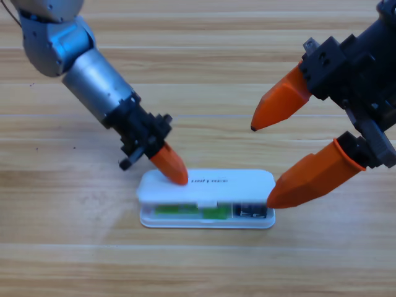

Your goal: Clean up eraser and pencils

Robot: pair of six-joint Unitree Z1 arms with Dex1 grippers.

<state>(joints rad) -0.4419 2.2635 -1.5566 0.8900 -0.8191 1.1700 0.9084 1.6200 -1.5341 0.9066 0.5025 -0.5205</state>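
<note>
The left gripper [170,166] is pressed tip-down on the lid of the white case [207,198], near the lid's left end; its jaw gap is hidden, so it cannot be told whether anything is held. The right gripper [269,164] is held wide open and empty, its lower jaw tip high above the table and only overlapping the case's right end in the view.

Just below the left gripper, the green pencil [185,211] is seen through the front slot; the eraser [250,210] lies in the right compartment. The red pencil is not seen.

If the lid is pushed off-centre, the case is likely to tilt or slide on the wooden table [198,266]. Nothing else stands near.
</note>
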